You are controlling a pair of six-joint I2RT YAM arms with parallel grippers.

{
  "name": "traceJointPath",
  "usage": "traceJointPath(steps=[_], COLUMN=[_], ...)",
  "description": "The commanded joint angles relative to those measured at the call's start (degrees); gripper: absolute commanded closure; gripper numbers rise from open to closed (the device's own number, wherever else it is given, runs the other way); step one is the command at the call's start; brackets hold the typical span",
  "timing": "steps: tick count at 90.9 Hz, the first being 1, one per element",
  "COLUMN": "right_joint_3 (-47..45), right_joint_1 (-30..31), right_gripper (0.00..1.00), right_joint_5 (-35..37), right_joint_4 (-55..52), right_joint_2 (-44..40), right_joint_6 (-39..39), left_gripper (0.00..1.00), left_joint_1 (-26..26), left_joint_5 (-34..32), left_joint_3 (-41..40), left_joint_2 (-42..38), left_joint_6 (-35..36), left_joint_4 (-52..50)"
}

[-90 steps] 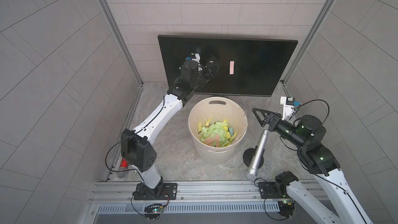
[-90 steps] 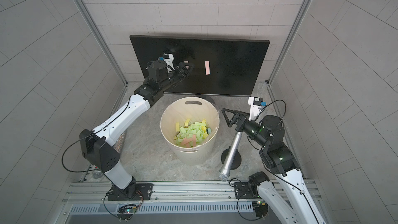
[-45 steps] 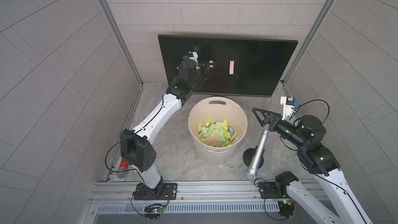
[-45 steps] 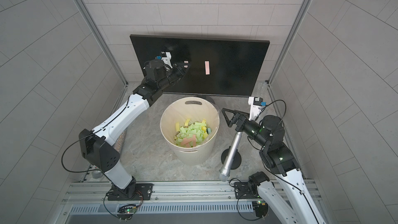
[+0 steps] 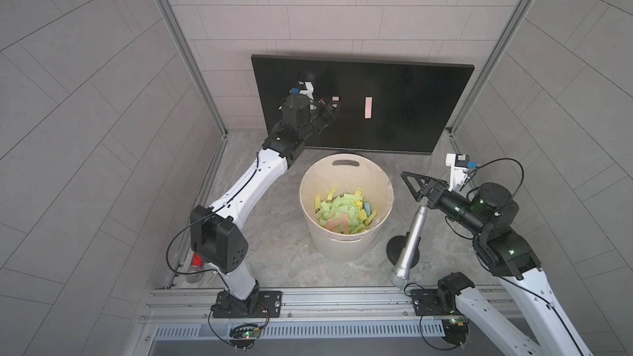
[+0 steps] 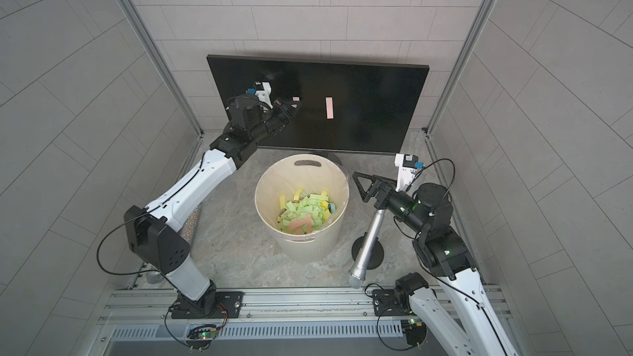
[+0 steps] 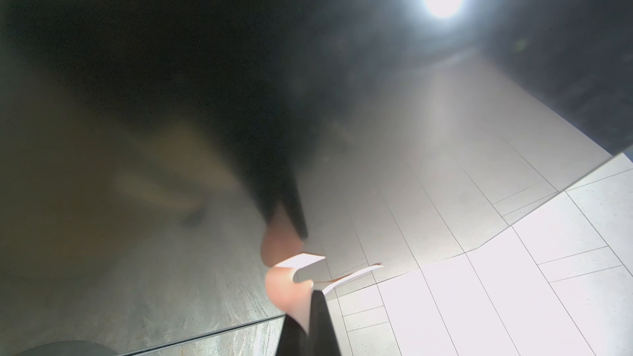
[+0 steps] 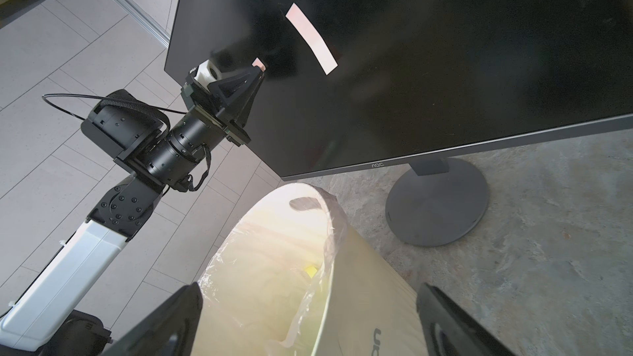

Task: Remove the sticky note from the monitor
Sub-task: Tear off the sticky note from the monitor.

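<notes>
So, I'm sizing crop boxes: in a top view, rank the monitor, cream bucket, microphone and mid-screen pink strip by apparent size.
1. monitor
2. cream bucket
3. microphone
4. pink strip
The microphone stands nearer the camera than the strip, but the gaps are plain.

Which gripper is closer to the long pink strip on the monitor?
Left. The left gripper is at the monitor beside the strip; the right gripper hangs by the bucket.

At twelve o'clock the monitor (image 5: 411, 114) has a glossy black screen, mirror-smooth. The sticky note (image 7: 286, 289) is thin matt pink paper. The centre bucket (image 5: 342, 248) is cream matt plastic, lined with crinkly clear film (image 8: 329, 224). At its three o'clock, the microphone (image 5: 412, 238) is brushed metal. The floor (image 5: 274, 234) looks like mottled grey stone.
</notes>
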Motion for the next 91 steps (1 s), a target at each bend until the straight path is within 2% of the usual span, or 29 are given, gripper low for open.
traceJointPath(steps=[1,91], right_joint_3=[1.7,3.7], right_joint_1=[-0.3,-0.3], right_gripper=[0.00,0.00], right_joint_5=[-0.1,0.3], right_joint_4=[-0.6,-1.8], right_joint_2=[-0.4,-0.1], right_joint_6=[-0.7,0.0], left_gripper=[1.00,1.00], left_joint_1=[0.9,-0.2], left_joint_5=[0.7,7.7], left_joint_3=[-1.1,-15.6], left_joint_2=[-1.4,-15.6], left_joint_6=[-0.1,-1.4], left_joint_4=[0.3,0.3])
